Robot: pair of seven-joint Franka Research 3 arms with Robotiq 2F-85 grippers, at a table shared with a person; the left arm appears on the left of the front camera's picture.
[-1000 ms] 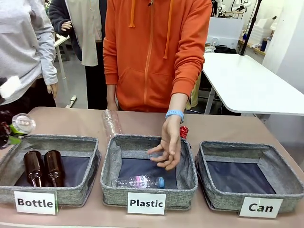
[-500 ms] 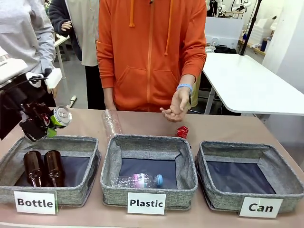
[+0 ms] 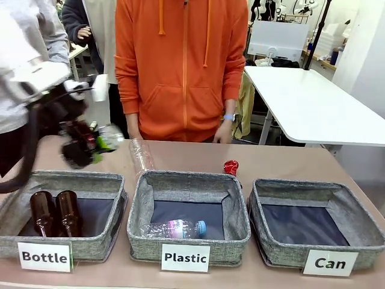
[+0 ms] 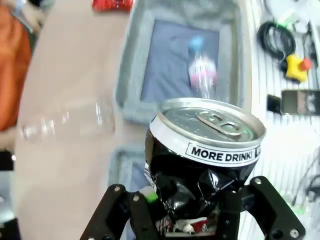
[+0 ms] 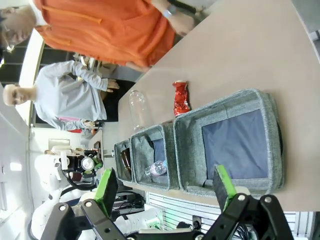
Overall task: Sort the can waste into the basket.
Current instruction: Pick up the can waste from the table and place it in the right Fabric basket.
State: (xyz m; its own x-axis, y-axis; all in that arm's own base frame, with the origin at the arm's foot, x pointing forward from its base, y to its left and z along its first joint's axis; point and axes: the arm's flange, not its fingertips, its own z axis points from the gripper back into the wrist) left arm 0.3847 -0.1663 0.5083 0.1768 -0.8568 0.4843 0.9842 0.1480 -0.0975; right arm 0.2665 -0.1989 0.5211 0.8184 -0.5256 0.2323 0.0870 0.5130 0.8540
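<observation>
Two crushed cans are on show. The dark can [image 4: 205,145], silver-topped, is pinched between the fingers of the left gripper [image 4: 186,217]. The jaws are closed on its crumpled lower body, and the rim end points away from the wrist. In the front view this gripper hangs in the air above the far rim of the Bottle basket [image 3: 96,250], towards the table's left side. It is blurred, and how far back it hangs cannot be told.

The red can [image 3: 231,167] lies on the table [image 3: 289,158] just behind the far right corner of the Plastic basket [image 3: 141,241]. Whether it touches the rim cannot be told. A clear bottle [image 3: 141,155] lies behind that basket's far left corner.

The Can basket [image 3: 274,251] stands rightmost of the three, its dark lining showing, and only narrow gaps separate the neighbouring walls. A strip of open tabletop runs between the baskets' far rims and the table's far edge. There a person in an orange hoodie [image 3: 180,72] stands with one hand [image 3: 224,131] hanging low.

The right gripper [image 5: 165,192] has its green pads [image 5: 106,189] spread wide with nothing between them, and the Can basket is the nearest basket beyond them.
</observation>
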